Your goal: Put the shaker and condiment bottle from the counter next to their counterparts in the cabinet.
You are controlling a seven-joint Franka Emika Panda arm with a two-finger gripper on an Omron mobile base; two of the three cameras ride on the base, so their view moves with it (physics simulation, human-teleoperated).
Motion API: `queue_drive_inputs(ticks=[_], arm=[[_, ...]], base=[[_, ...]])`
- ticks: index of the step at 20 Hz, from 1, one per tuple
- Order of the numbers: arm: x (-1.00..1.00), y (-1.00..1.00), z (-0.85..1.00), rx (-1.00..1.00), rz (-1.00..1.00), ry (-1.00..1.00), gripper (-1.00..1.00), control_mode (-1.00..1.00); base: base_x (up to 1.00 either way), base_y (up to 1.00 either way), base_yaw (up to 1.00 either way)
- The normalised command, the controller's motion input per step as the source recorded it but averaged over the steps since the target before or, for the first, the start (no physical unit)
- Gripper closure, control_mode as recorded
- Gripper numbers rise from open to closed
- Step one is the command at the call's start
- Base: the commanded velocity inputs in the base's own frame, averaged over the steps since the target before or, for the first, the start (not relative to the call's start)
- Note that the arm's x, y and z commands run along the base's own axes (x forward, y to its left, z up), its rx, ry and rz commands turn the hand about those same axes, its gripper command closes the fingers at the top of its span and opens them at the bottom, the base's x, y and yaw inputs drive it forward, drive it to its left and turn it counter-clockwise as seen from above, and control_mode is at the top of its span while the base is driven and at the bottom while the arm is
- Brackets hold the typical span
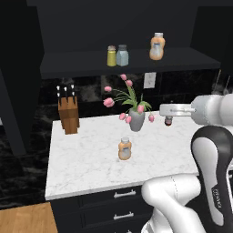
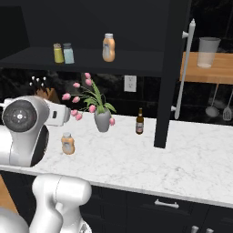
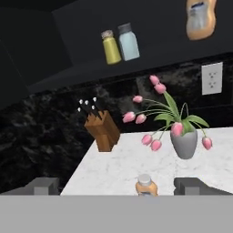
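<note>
We judge the job half done. The shaker already stands on the shelf of the cabinet, just beside the yellow-green shaker — its counterpart — so that item looks settled. What is left is the condiment bottle, which stands upright on the counter, in front of the grey vase of pink tulips and well apart from the knife block at the back left. Its twin, the other orange bottle, stands further right on the same shelf, apart from the two shakers. In the hand view the gripper has its fingers spread wide and empty, the cap of the counter bottle showing between the two tips — lined up on it, we think, though not yet around it. Grasp, lift and placing beside the twin remain.
</note>
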Motion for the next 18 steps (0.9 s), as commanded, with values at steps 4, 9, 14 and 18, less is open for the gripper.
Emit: queue_drive_inputs(ticks=[4, 9, 14, 18], arm=[[-0.05, 0.00, -0.54, 0.00, 0.04, 0.01, -1.00, -1.00], [0.11, 0.09, -0.56, -0.02, 0.04, 0.04, -1.00, -1.00], [0.25, 0.25, -0.77, -0.10, 0.08, 0.00, -1.00, -1.00], [0.15, 0.20, -0.39, -0.05, 0.04, 0.07, -1.00, -1.00]], base=[[0.00, 0.00, 0.00], [0.00, 0.00, 0.00], [0.00, 0.00, 0.00], [0.00, 0.00, 0.00]])
